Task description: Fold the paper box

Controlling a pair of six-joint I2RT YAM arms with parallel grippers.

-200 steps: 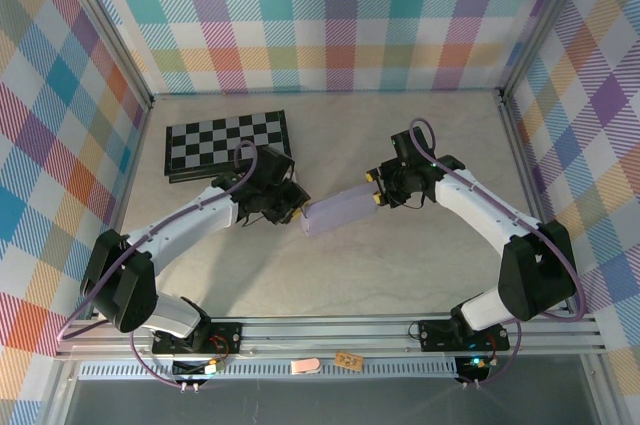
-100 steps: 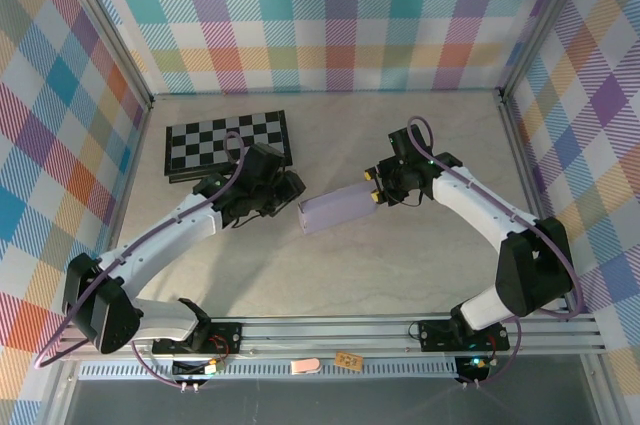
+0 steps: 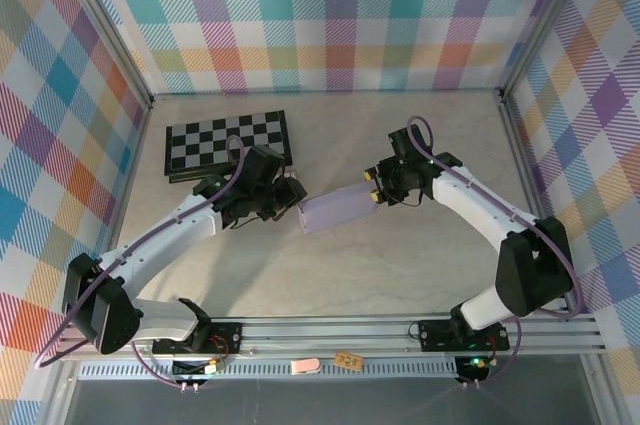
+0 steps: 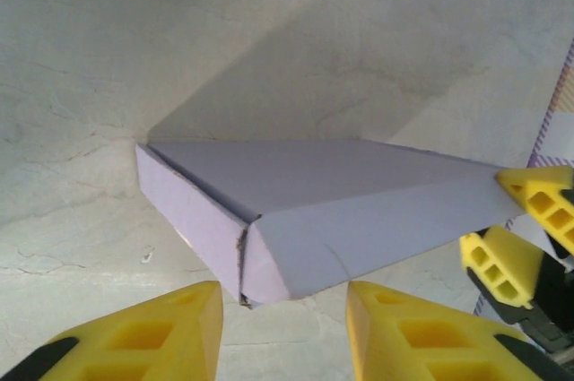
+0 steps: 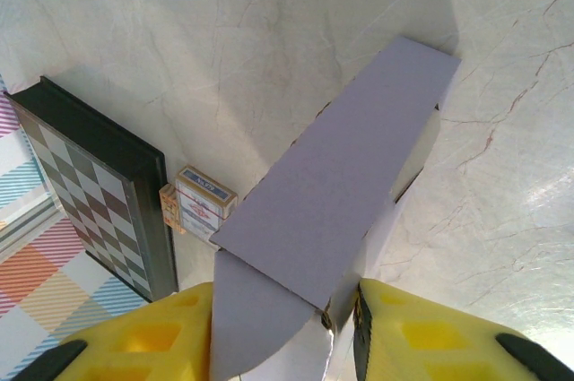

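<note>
Listener: Box first, please. Where is it?

Describer: Paper box [image 3: 336, 210], lavender, folded into a long shallow shape. It sits over the middle of the pale marbled desk [image 3: 400, 265]. Seen from above, it slants from lower left to upper right.

Listener: Who has hold of it?

Describer: The right hand [image 3: 376, 188] is clamped on its right end. From that wrist, a lavender flap runs down between the two yellow fingers [image 5: 184, 309] and fills the gap. The left hand [image 3: 289, 198] sits at the opposite end with its fingers apart. From its wrist, the box's near corner pokes just into the gap, with a sliver of desk showing on either side, so nothing is gripped there.

Listener: Is the box resting on the desk?

Describer: It throws a broad shadow on the desk behind it. Whether the left end touches down, I cannot tell.

Listener: Anything else around?

Describer: A black-and-white checkerboard [image 3: 228, 143] lies at the far left of the desk, apart from the box. A small card pack [image 5: 203, 202] sits just beside its edge.
</note>
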